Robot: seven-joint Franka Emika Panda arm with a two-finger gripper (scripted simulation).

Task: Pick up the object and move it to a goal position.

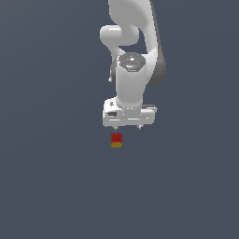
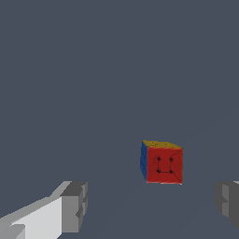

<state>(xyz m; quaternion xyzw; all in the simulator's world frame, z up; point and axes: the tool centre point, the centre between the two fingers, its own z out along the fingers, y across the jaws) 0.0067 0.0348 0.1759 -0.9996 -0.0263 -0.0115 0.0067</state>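
The object is a tiny cube (image 1: 116, 140) with a red face with dark dots on top and a yellow-orange face below it in the exterior view. It lies on the dark grey floor just in front of my white gripper (image 1: 127, 127). In the wrist view the cube (image 2: 162, 162) shows its red dotted face, a blue side and a yellow-orange edge. It lies beyond the fingertips, nearer one finger than the other. My gripper (image 2: 151, 205) is open and empty, its grey pads (image 2: 74, 205) wide apart. The cube is not between them.
The white arm (image 1: 133, 46) rises behind the gripper toward the top of the exterior view. The floor (image 1: 51, 163) is a plain dark grey surface with no other objects in view.
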